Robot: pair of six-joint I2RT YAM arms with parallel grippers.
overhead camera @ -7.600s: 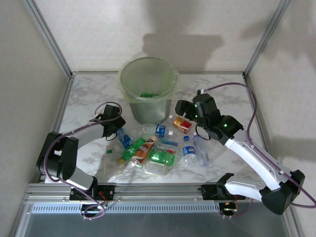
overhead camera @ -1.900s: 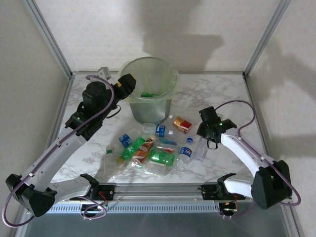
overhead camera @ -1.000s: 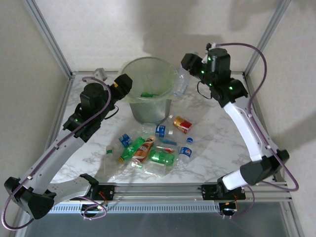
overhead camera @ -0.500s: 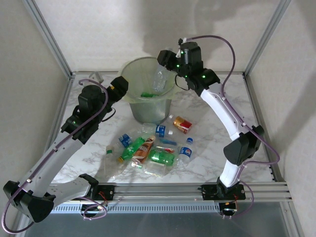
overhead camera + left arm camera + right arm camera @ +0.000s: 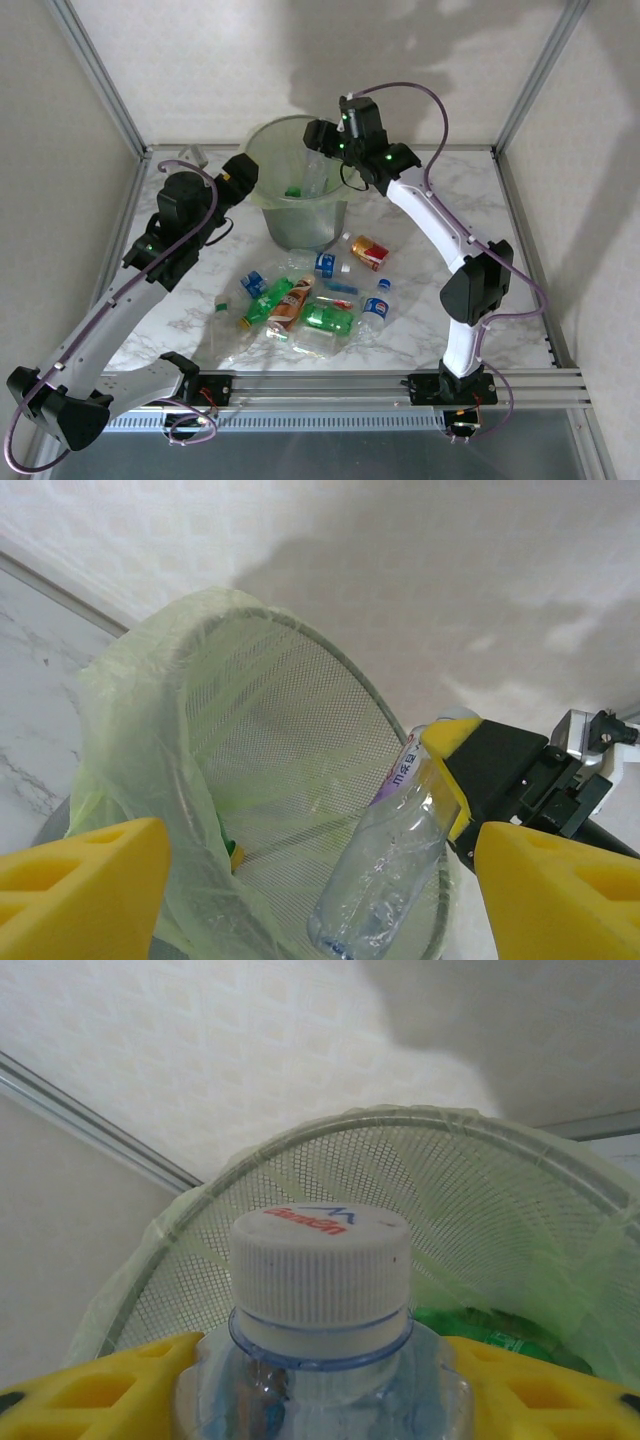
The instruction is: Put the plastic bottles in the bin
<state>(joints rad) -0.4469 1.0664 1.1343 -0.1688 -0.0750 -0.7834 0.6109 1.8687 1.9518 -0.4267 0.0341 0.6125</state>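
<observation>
**One bottle over the bin, most of the heap yet to go**

The right fingers (image 5: 110,1385) flank the shoulders of a clear bottle (image 5: 385,870), touching it on both sides. In the right wrist view its white cap (image 5: 320,1255) stands upright between them. How tight the pinch is cannot be told, but the bottle hangs from the right gripper (image 5: 323,140) with its base down inside the mouth of the bin (image 5: 262,150), toward the rim's 2 o'clock in the top view.

The left fingers (image 5: 85,875) are spread wide with nothing between them. The left gripper (image 5: 243,175) sits just outside the bin's rim at 9 o'clock, facing across the opening.

The bin stands at the table's (image 5: 180,190) 12 o'clock. Something green (image 5: 297,190) lies at its bottom, most likely a bottle already delivered; how many lie there cannot be told through the liner.

At the bin's 6 o'clock the heap of bottles (image 5: 305,300) waits on the marble. It includes green ones, blue-labelled ones and an orange-labelled one, with a red-labelled bottle (image 5: 370,250) a little apart at 4 o'clock.

By my judgement the task is in its early part: one drop is imminent, and most of the bottles are left to carry.
</observation>
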